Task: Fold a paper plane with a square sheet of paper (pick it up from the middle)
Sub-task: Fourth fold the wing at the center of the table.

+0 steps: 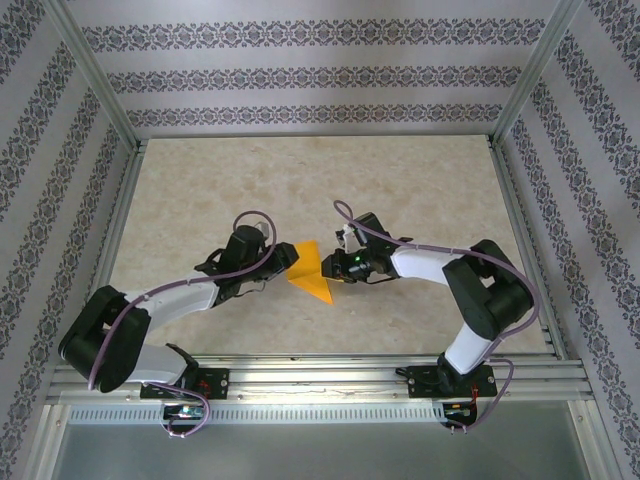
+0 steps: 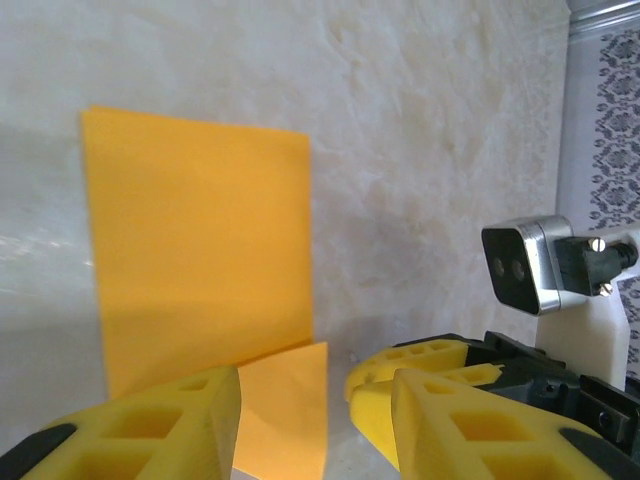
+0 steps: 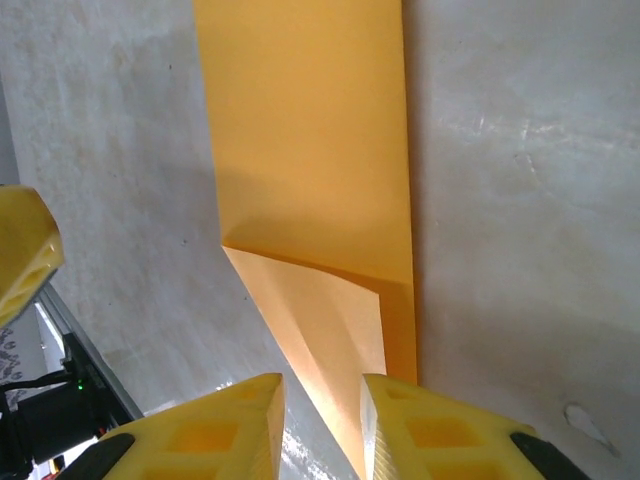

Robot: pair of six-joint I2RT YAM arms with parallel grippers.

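Note:
The square sheet of paper point(image 1: 312, 270) is bright orange and lies partly folded on the table between my two grippers. In the left wrist view the paper point(image 2: 200, 250) lies flat with a corner flap point(image 2: 285, 400) turned over. My left gripper point(image 2: 315, 430) stands open above the paper, its yellow fingers wide apart. In the right wrist view the paper point(image 3: 310, 150) runs away from my right gripper point(image 3: 322, 425). That gripper is open by a narrow gap, with the tip of the paler flap point(image 3: 330, 320) lying between its fingers. Seen from above, the left gripper point(image 1: 288, 262) and right gripper point(image 1: 333, 268) face each other across the sheet.
The beige marbled table point(image 1: 300, 180) stretches behind the arms, fenced by aluminium rails point(image 1: 520, 230) and patterned walls. The right arm's yellow fingers point(image 2: 420, 365) and wrist camera point(image 2: 525, 265) sit close beside my left gripper.

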